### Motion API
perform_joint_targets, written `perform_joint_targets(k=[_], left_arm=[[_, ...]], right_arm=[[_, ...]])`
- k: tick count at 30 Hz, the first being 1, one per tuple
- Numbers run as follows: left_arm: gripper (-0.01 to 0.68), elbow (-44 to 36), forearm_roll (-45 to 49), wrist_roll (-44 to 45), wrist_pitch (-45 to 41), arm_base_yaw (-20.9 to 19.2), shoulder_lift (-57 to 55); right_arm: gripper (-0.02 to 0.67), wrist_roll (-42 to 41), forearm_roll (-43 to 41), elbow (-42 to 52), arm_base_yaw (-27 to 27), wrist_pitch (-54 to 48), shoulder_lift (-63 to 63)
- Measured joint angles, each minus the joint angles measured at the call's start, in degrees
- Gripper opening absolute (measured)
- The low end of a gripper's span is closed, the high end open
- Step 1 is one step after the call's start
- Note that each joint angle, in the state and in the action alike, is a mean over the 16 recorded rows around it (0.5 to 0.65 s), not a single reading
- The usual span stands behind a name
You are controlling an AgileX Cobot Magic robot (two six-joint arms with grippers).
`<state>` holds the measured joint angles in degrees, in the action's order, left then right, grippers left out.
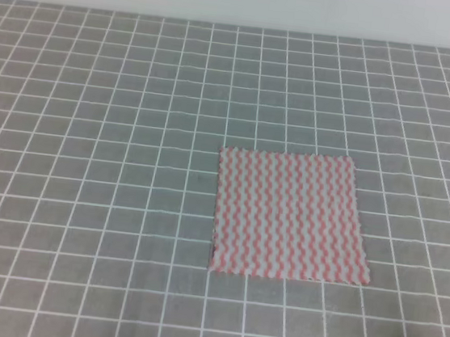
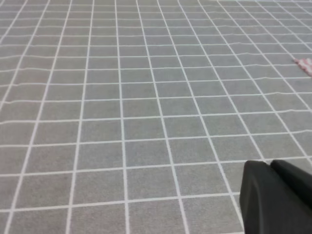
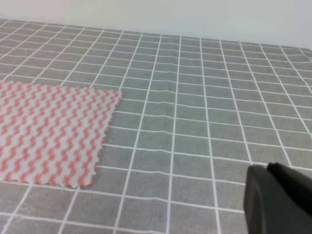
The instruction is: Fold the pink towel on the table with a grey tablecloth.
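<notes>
The pink towel [image 1: 289,216] is lying flat and fully spread out, a bit right of the middle of the worktop [image 1: 83,201], no fold in it yet. So this looks like the very start, nothing grabbed. The high view shows neither arm over the cloth. Each wrist view only catches a dark bit of its own gripper in the bottom corner, so whether the fingers are apart or together, can't tell. The right gripper [image 3: 278,200] is nearer the towel's edge. Next move probably means reaching in and pinching an edge or corner.
</notes>
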<state>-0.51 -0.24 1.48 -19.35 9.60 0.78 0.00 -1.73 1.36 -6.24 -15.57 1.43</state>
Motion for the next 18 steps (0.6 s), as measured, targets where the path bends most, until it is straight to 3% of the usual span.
perform_joint_targets(k=[18], left_arm=[[0.000, -0.5, 0.3, 0.0, 2.8, 0.0, 0.8]], right_arm=[[-0.016, 0.0, 0.8, -0.1, 0.0, 0.1, 0.1]])
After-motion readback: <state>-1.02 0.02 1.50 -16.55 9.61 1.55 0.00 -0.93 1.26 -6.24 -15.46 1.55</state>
